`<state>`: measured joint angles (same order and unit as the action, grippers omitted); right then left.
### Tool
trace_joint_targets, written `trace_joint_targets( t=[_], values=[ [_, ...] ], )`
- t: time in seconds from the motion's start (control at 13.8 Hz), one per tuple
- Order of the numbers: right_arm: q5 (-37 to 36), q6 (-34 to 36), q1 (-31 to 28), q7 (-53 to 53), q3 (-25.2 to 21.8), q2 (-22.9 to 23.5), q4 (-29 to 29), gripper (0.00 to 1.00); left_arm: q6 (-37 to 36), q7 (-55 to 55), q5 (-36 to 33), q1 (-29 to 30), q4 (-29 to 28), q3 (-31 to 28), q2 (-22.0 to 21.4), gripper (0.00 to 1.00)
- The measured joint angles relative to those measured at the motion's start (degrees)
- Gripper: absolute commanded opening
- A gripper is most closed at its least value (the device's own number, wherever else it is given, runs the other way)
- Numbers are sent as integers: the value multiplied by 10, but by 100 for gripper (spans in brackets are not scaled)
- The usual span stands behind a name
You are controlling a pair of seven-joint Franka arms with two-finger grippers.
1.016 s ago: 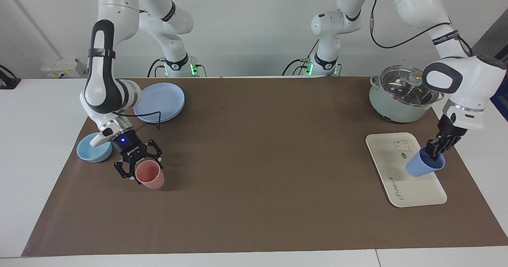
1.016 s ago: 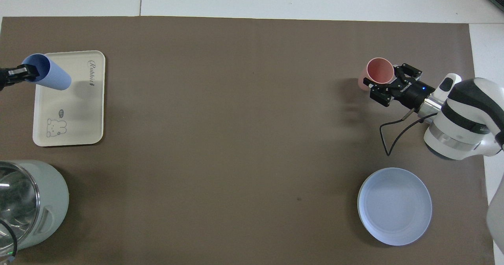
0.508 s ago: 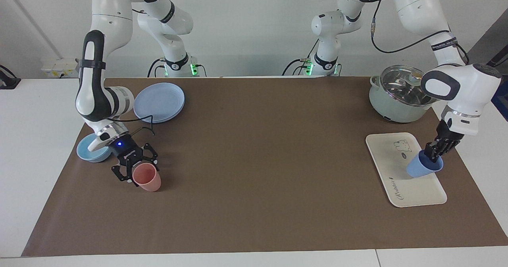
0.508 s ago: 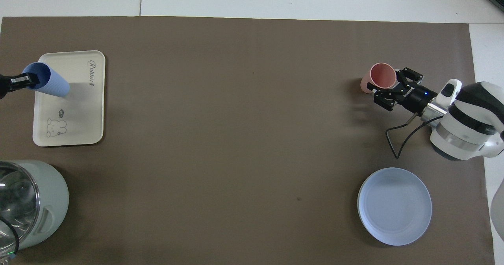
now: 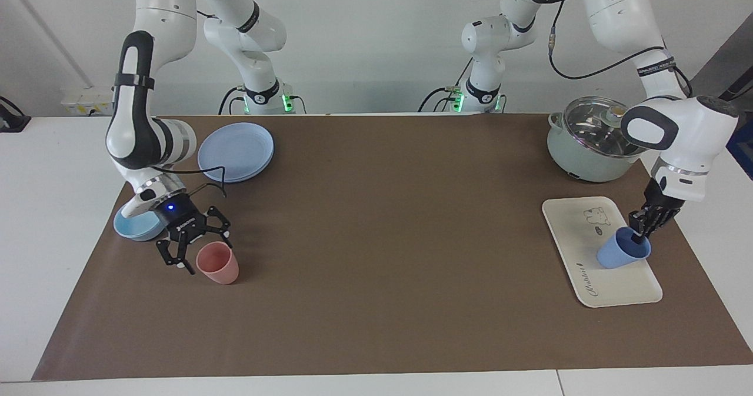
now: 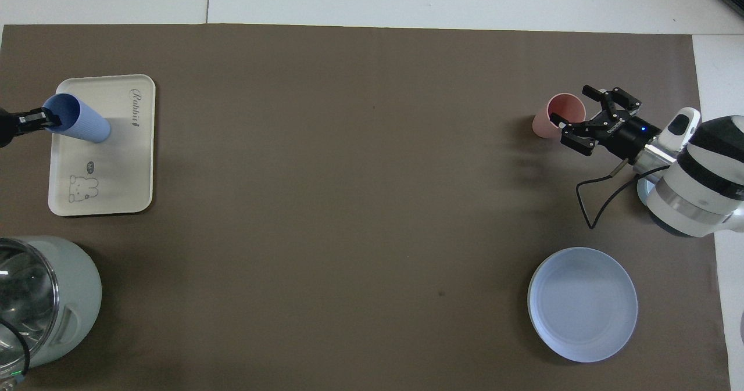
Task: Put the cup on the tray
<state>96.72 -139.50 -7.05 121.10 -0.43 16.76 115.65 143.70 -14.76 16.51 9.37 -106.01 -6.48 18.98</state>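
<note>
I read the left gripper (image 5: 640, 233) as pinched on the rim of the cup (image 5: 619, 255), one finger inside the mouth and one outside, though whether the grip has begun to slacken I cannot tell. The cup hangs tilted below the fingertips, its base touching or nearly touching the tray (image 5: 569, 235), at the tray's edge toward the left arm's end of the table. In the overhead view the same cup (image 6: 81, 124) lies over that tray (image 6: 110, 176), the gripper (image 6: 39, 118) at its mouth. Outward from these fingers, nearer the robots, stands a pale green pot (image 5: 579, 155) with a glass lid. At the other end of the table, I see the right gripper (image 5: 191, 248) with its fingers spread wide and holding nothing; its fingertips stand just beside the pink cup (image 5: 218, 262), which sits upright on the brown mat (image 5: 382, 237). From those fingers, a light-blue bowl (image 5: 132, 226) lies close by, nearer the robots and partly under the wrist, and a round blue plate (image 5: 236, 151) lies nearer the robots still.
</note>
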Motion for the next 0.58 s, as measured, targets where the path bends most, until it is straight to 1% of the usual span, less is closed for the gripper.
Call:
trace_joint_targets(
  t=[0.07, 0.15, 0.29, 0.36, 0.51, 0.58],
  values=[
    [-5, -8, 0, -7, 0, -11, 1, 100, 1, 0, 0, 0, 0, 0, 0, 99],
    [-25, -14, 0, -18, 0, -20, 2, 100, 1, 0, 0, 0, 1, 1, 0, 100],
    [-110, -20, 0, -72, 0, -35, 2, 100, -14, -1, 0, -1, 14, 3, 0, 100],
    [-163, -22, 0, -111, 0, -43, 0, 100, -43, -1, 0, -1, 33, 4, 0, 100],
    [-280, -23, 0, -197, 0, -62, -6, 100, -133, -1, -4, -1, 91, 4, -1, 100],
    [-338, -23, 0, -237, 0, -72, -10, 100, -179, -1, -18, -1, 121, 4, -1, 100]
  ],
)
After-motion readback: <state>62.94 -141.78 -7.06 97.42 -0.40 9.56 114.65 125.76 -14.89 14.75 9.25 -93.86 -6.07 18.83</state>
